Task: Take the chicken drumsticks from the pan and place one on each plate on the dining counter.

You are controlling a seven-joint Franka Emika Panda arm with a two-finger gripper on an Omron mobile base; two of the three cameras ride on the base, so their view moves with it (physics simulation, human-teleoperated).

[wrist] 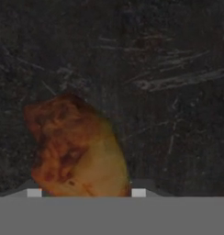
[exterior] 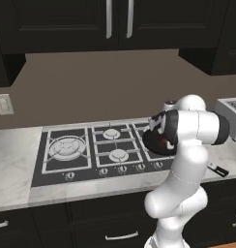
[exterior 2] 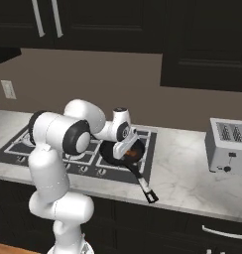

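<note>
In the hand view the pincer [wrist: 86,193] shows as two small pale tips at the bottom edge, one either side of a golden-brown drumstick [wrist: 75,147] that fills the lower left of the frame; the tips stand partly spread with the meat between them, but whether they already press on it cannot be told. The likely trouble is a poor hold: the meat is lumpy and glossy, so tips closing on a rounded flank could squeeze it sideways or let it slide out on the lift, and a drumstick dropped on the way would miss its plate. Tips this low could also scrape the scratched black floor of the pan [wrist: 155,69] or nudge the pan across the burner. In the right base view the pan [exterior 2: 109,153] sits at the centre of the frame on the near right corner of the stove [exterior 2: 149,158], its long handle [exterior 2: 143,184] running down and right over the counter [exterior 2: 187,173], with a brown patch of chicken just visible inside. The arm rises from the lower left of that view, bends at a high elbow and reaches forward, the wrist turned steeply down so the hand hangs over the pan. A toaster [exterior 2: 227,146] stands well apart at right.
</note>
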